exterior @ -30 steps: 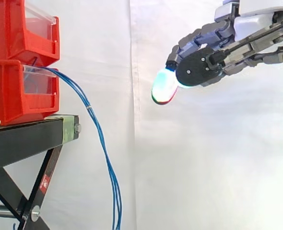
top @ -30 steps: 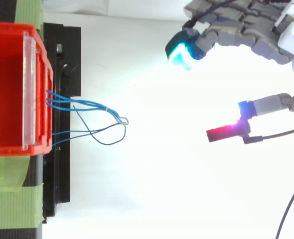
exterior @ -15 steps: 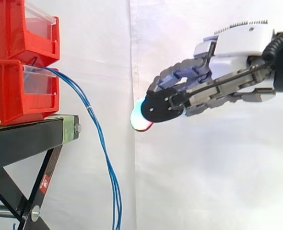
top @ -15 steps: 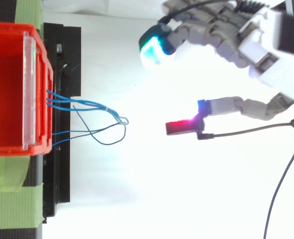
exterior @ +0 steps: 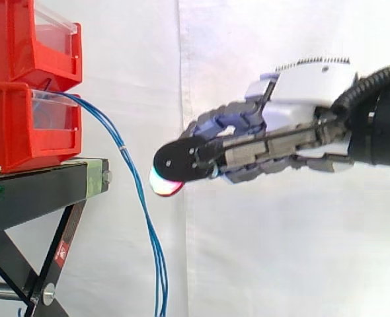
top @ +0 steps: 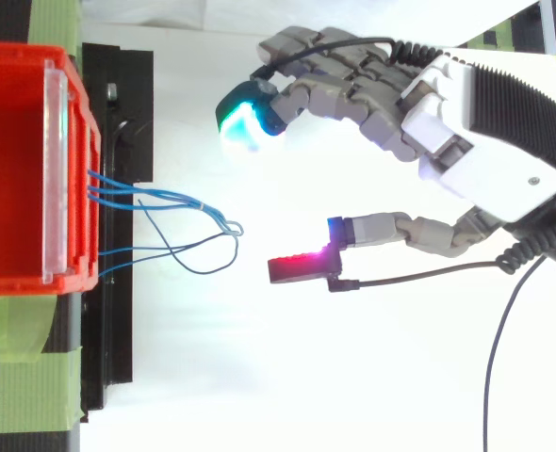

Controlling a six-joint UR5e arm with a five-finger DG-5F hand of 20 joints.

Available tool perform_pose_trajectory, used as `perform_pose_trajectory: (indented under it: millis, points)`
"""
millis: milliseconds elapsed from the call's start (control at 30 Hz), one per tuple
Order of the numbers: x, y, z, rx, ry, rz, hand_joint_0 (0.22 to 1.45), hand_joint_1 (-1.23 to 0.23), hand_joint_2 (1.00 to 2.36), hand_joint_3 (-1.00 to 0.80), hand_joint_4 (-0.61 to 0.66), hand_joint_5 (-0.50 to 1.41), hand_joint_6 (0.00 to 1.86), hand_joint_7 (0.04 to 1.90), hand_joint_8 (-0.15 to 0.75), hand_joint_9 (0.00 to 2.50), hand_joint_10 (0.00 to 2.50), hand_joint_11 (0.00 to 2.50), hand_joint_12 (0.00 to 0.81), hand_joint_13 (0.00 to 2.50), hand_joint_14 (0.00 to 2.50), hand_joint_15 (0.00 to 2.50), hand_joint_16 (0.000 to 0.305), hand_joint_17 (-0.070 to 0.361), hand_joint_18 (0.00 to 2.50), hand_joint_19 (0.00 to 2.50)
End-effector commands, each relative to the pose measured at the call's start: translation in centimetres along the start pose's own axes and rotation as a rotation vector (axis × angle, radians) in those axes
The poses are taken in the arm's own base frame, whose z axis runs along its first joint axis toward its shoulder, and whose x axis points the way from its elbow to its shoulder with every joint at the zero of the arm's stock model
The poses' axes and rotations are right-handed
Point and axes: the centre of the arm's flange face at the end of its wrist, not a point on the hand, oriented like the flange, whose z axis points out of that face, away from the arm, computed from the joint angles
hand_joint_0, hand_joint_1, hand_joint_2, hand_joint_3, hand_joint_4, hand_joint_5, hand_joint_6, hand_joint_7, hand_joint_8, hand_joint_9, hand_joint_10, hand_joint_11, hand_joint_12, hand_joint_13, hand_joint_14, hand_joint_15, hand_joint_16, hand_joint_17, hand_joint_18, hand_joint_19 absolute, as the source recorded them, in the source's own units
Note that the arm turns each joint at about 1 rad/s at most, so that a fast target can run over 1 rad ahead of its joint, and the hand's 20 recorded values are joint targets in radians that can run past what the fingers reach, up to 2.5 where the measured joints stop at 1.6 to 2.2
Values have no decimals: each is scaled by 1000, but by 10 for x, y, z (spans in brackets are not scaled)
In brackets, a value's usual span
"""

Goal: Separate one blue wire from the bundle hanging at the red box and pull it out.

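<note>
The fingers [top: 302, 80] are released and grasp nothing: they reach forward with a slight curve, their cyan-white glowing pads [top: 248, 122] bunched together. The thumb [top: 391, 229] stretches out well apart from them, its tip glowing red to magenta. Seen from above, the outermost loop of the bundle of thin blue wires [top: 226, 226] lies just left of the wide gap between pads and thumb, touching neither. In the side view a glowing fingertip sits near the wires, just to their right, with a sliver of white curtain [exterior: 268, 251] showing between them, at about the height of the stand's top edge. Behind the fingers, the grey and white hand [exterior: 294, 132] lies roughly level, with the arm entering from the right.

The blue wires come out of the front of the lower red plastic bin [exterior: 16, 125], arc outward and hang down past the edge of the black metal stand [exterior: 36, 191], running out of the side view's bottom edge. An upper red plastic bin [exterior: 23, 39] is stacked on the lower one. From above, strips of green tape [top: 24, 377] lie on the stand beside the bin
</note>
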Motion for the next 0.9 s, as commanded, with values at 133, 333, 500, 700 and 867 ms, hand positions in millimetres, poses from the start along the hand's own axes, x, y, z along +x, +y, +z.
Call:
perform_pose_trajectory:
  millis: [133, 333, 500, 700, 867]
  points:
    - [20, 0, 4, -17, -29, 52, 531, -616, 1000, -500, 335, -171, 503, 843, 326, 352, 0, 0, 394, 267, 4, 158, 57, 129, 295, 107]
    - [23, 6, 4, -31, -42, 67, 533, -614, 1000, -500, 336, -171, 503, 846, 326, 356, 0, 0, 394, 274, 4, 159, 57, 129, 304, 115]
    - [27, 10, 4, -43, -50, 80, 533, -617, 1000, -500, 338, -171, 503, 844, 327, 357, 0, 0, 393, 277, 4, 159, 57, 128, 307, 116]
    - [41, 12, 8, -51, -69, 83, 534, -618, 1000, -500, 337, -170, 503, 847, 327, 361, 0, 0, 393, 281, 4, 160, 57, 128, 309, 114]
    - [45, 16, 13, -58, -88, 106, 535, -617, 1000, -500, 338, -170, 503, 849, 327, 366, 0, 0, 393, 285, 5, 168, 57, 128, 312, 119]
